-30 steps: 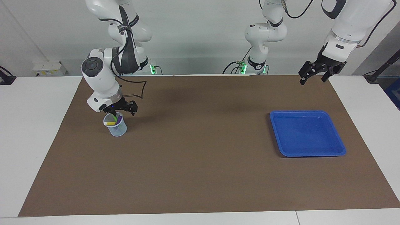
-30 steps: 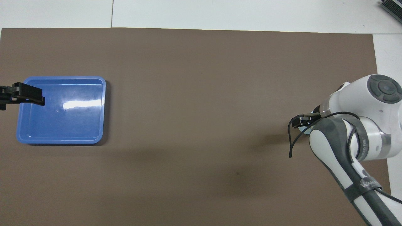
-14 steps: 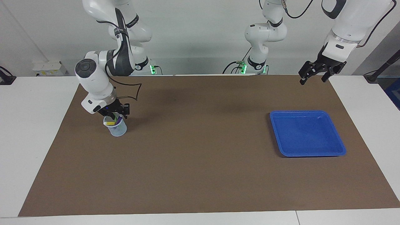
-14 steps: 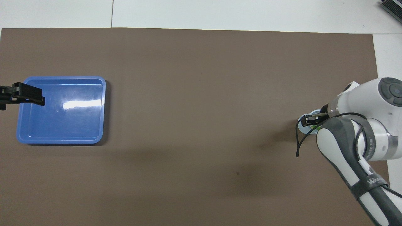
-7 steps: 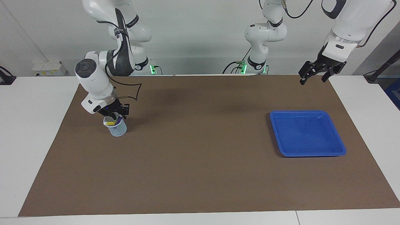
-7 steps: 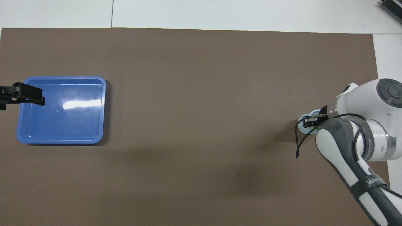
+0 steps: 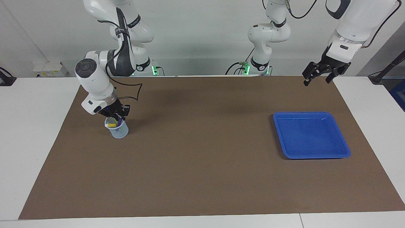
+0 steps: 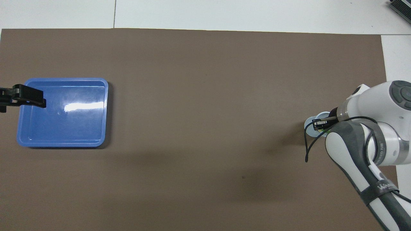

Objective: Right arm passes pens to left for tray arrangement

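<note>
Over the cup (image 7: 119, 130) (pens (image 7: 114, 124) inside) hangs the right gripper (image 7: 116, 114).

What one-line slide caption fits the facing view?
Right gripper dips into the pen cup; left gripper waits open above the mat, blue tray bare.

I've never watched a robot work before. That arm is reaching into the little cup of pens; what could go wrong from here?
The right gripper is at the mouth of the small cup, among the pens. Pulling one out might tip the light cup or drag another pen along. The tray and waiting left gripper are at the table's other end, so a weak grip could drop the pen midway.
</note>
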`<state>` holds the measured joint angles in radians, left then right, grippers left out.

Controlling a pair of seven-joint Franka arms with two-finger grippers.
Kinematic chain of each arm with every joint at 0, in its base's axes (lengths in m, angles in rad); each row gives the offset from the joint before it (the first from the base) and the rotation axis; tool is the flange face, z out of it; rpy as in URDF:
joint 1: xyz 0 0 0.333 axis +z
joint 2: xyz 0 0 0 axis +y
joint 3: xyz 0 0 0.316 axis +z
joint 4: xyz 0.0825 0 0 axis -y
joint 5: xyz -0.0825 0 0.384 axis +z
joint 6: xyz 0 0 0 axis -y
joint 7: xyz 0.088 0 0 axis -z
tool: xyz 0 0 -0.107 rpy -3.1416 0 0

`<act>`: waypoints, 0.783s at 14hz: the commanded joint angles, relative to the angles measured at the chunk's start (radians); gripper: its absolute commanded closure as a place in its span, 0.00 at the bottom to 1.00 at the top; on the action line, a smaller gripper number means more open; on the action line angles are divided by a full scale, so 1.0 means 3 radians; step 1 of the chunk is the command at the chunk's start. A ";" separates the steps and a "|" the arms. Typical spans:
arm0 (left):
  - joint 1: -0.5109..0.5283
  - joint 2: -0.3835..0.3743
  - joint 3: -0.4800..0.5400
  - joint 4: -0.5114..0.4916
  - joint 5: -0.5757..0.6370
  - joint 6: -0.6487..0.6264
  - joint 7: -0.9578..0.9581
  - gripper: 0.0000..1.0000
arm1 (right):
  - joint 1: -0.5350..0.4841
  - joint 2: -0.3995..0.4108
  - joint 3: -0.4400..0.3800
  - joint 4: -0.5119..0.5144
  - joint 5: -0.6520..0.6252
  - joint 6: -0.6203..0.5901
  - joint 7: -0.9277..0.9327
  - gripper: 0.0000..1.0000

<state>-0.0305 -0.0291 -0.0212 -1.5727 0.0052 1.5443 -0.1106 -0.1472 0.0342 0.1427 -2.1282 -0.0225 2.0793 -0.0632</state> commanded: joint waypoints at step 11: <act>0.0050 -0.0056 -0.0016 -0.0060 -0.0048 0.0058 0.0031 0.00 | -0.0072 -0.0063 0.0030 0.0415 -0.0191 -0.0605 -0.0418 1.00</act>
<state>-0.0305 -0.0291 -0.0212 -1.5727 0.0052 1.5449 -0.1106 -0.1711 0.0247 0.1441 -2.0486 -0.0535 1.9576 -0.1656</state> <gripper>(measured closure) 0.000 0.819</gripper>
